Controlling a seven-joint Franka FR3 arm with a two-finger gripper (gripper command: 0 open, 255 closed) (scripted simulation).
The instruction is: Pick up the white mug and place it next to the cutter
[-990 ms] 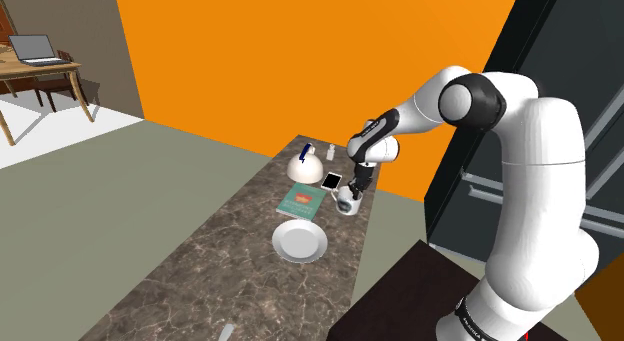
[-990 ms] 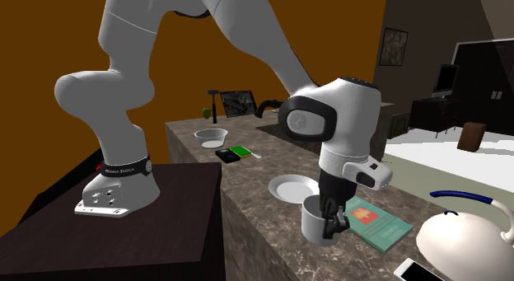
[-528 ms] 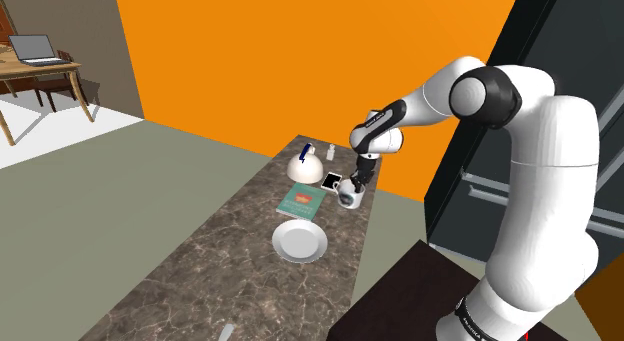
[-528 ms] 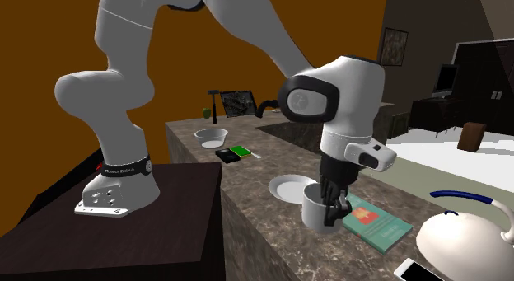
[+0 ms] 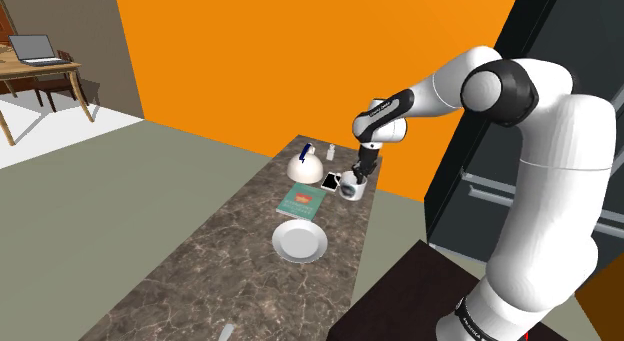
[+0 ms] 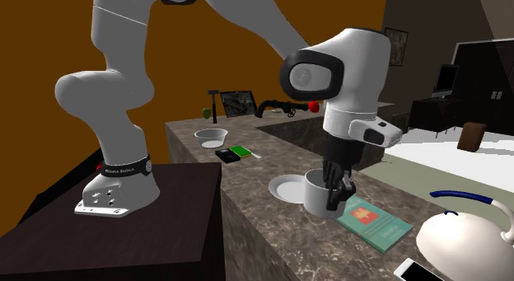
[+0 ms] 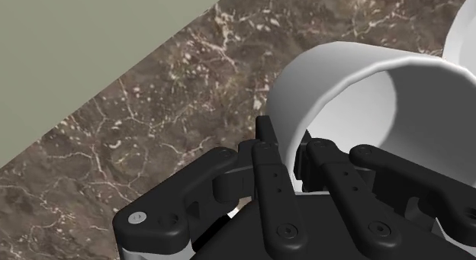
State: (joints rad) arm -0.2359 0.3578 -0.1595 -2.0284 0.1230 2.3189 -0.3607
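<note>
My black gripper (image 6: pixel 336 193) is shut on the rim of a white mug (image 6: pixel 316 194), one finger inside and one outside. The mug hangs upright just above the brown marble counter (image 6: pixel 247 197), beside the teal book (image 6: pixel 376 222). From the shoulder view the mug (image 5: pixel 350 189) and gripper (image 5: pixel 357 178) are at the counter's far end beside a phone (image 5: pixel 331 181). The wrist view looks down at the mug's open rim (image 7: pixel 336 87) in front of my fingers (image 7: pixel 267 155). A small black and green object (image 6: pixel 233 152), possibly the cutter, lies further along the counter.
A white kettle (image 5: pixel 305 166) with a blue handle stands by the phone at the far end. A white bowl (image 6: pixel 211 138) and a hammer (image 6: pixel 212 102) sit near the other end. The book (image 5: pixel 302 200) and plate (image 5: pixel 300 241) lie mid-counter. My dark stand (image 6: pixel 123 213) borders the counter.
The gripper has risen with the mug clasped in it, lifting it off the counter and carrying it slightly toward the shoulder view's upper right. Everything else stays put.
</note>
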